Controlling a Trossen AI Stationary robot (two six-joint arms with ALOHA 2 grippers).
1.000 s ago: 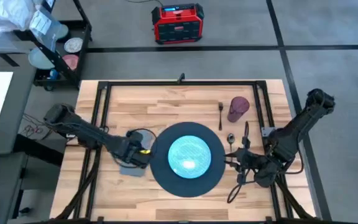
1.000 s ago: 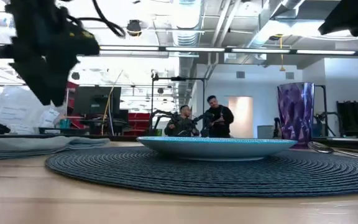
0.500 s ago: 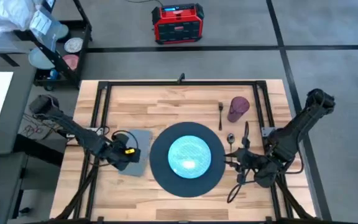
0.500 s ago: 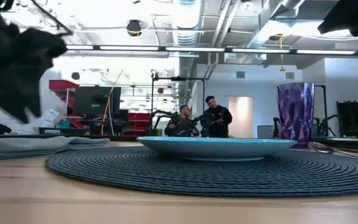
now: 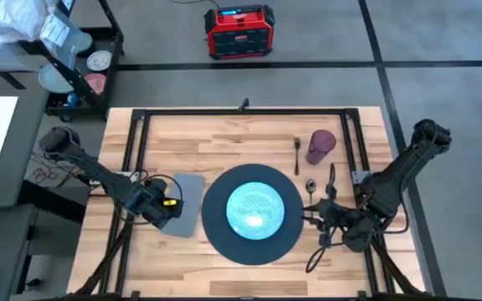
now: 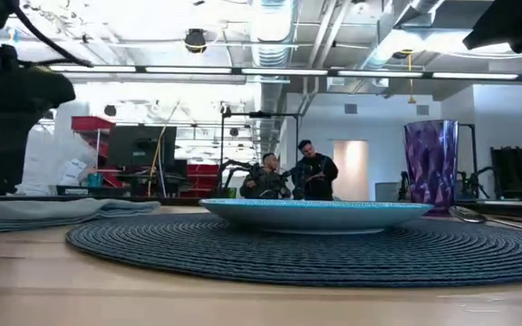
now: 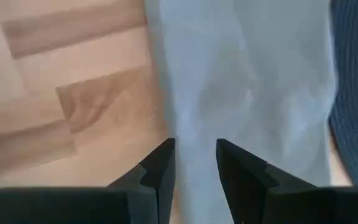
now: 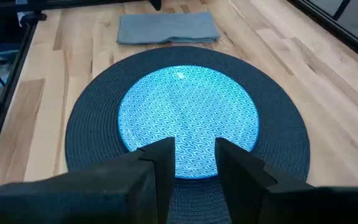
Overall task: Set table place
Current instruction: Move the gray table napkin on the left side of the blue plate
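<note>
On the left, we are hovering our left pincer (image 5: pixel 164 209) over the napkin's (image 5: pixel 187 211) outer edge, fingers slightly parted and empty. The napkin is lying flat just beside the mat (image 5: pixel 253 212) carrying the plate (image 5: pixel 256 207). Our right pincer (image 5: pixel 328 219) is waiting beside the spoon (image 5: pixel 310 186), barely parted. The napkin seems next: lifting or folding it.

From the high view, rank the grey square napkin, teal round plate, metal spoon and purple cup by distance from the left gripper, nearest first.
Left gripper sits at the napkin's left edge.
1. Grey square napkin, right beneath the gripper, left of the dark round mat.
2. Teal round plate, centred on the mat.
3. Metal spoon, just off the mat's right edge.
4. Purple cup, far right corner.
</note>
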